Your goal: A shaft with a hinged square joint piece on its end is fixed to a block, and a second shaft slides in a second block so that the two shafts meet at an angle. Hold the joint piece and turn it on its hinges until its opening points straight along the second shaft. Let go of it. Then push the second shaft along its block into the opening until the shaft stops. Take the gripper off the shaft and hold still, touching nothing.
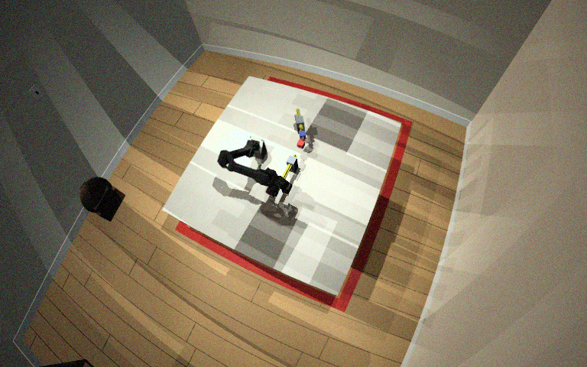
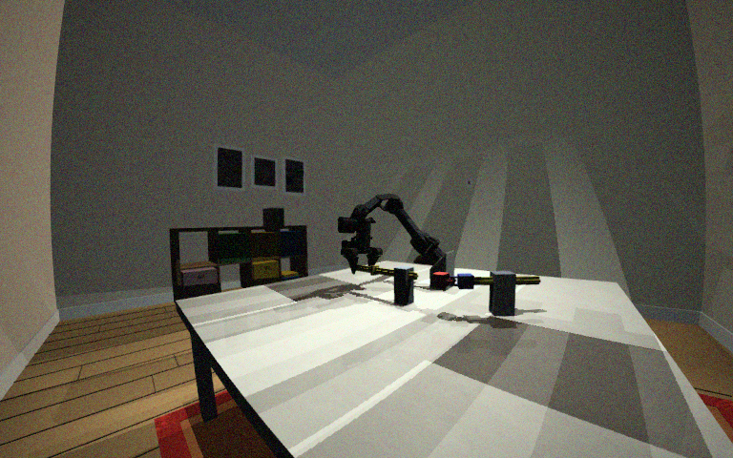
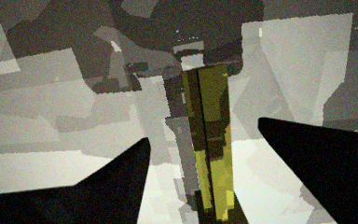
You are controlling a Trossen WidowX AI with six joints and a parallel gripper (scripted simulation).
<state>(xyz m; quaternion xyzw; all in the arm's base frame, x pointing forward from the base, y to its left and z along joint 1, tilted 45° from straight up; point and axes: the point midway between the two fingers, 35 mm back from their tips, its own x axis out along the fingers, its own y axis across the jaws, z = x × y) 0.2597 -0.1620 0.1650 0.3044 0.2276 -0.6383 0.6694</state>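
Observation:
The red joint piece (image 1: 300,143) (image 2: 440,279) is hinged to the blue part (image 1: 302,134) (image 2: 465,280) on the first shaft (image 1: 297,112) (image 2: 527,280). It is angled toward the second shaft's near end; its opening is too small to see. The first shaft passes through its grey block (image 1: 299,118) (image 2: 502,294). The yellow second shaft (image 1: 287,170) (image 2: 385,271) (image 3: 216,107) runs through the other block (image 1: 292,160) (image 2: 403,286), with a gap to the red piece. My gripper (image 2: 364,263) (image 3: 203,133) is open at its far end. The shaft runs between the fingertips in the wrist view; exact height is unclear.
Both blocks stand on the table (image 1: 346,186) (image 2: 335,350), which has patches of light and shadow. The arm (image 1: 248,170) (image 2: 410,223) reaches in from its base (image 1: 256,149) beside the blocks. A low shelf (image 2: 238,229) stands in the background.

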